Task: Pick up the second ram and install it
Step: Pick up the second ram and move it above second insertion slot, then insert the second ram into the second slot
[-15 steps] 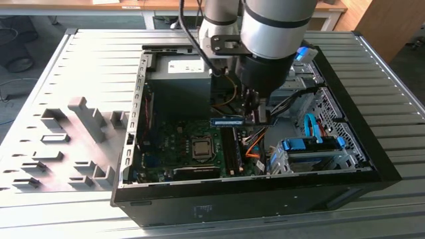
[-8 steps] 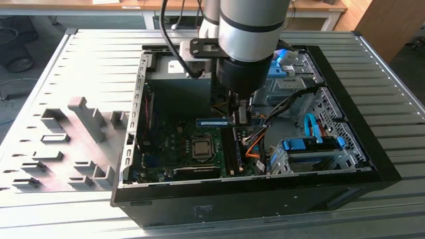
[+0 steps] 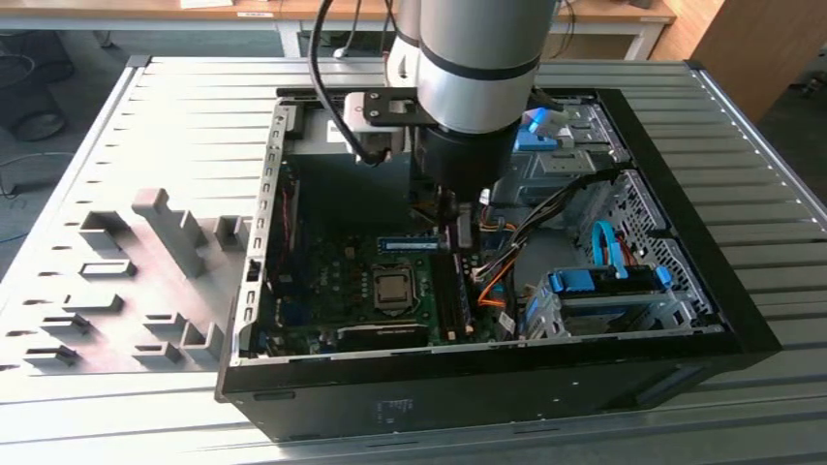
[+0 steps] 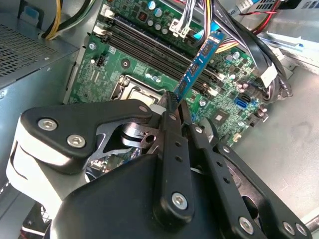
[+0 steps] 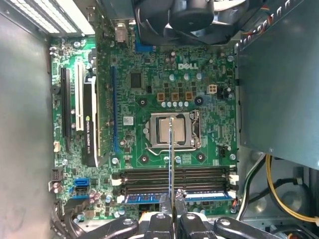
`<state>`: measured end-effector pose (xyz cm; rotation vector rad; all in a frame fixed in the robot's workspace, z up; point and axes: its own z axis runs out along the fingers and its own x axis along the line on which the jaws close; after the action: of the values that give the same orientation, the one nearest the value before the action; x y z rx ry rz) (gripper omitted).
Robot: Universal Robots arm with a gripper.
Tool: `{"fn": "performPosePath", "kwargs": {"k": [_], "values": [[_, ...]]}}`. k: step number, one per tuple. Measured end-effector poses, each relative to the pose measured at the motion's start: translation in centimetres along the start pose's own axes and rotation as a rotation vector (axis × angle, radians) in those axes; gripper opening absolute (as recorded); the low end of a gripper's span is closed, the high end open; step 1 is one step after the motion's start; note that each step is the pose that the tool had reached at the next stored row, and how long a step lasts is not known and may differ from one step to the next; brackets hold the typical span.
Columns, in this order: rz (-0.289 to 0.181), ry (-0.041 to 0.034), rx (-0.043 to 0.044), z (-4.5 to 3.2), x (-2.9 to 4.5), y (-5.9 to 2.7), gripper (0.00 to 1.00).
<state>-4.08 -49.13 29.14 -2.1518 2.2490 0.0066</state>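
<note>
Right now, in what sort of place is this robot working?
Probably a robotics lab or workshop: an open computer case on a metal table, grey fixture blocks beside it, and the gripper holding the second ram above the motherboard.

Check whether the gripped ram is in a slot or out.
Out: in the second wrist view the gripper holds the second ram clear above the memory slots.
</note>
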Motion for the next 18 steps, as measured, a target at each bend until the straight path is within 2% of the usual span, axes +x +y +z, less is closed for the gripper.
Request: {"fn": "performPosePath", "kwargs": {"k": [6, 18], "values": [[0.0, 0.0001, 0.0001, 0.59, 0.01, 0.01, 0.14], [0.0, 0.0001, 0.0, 0.64, 0.02, 0.01, 0.14]]}}
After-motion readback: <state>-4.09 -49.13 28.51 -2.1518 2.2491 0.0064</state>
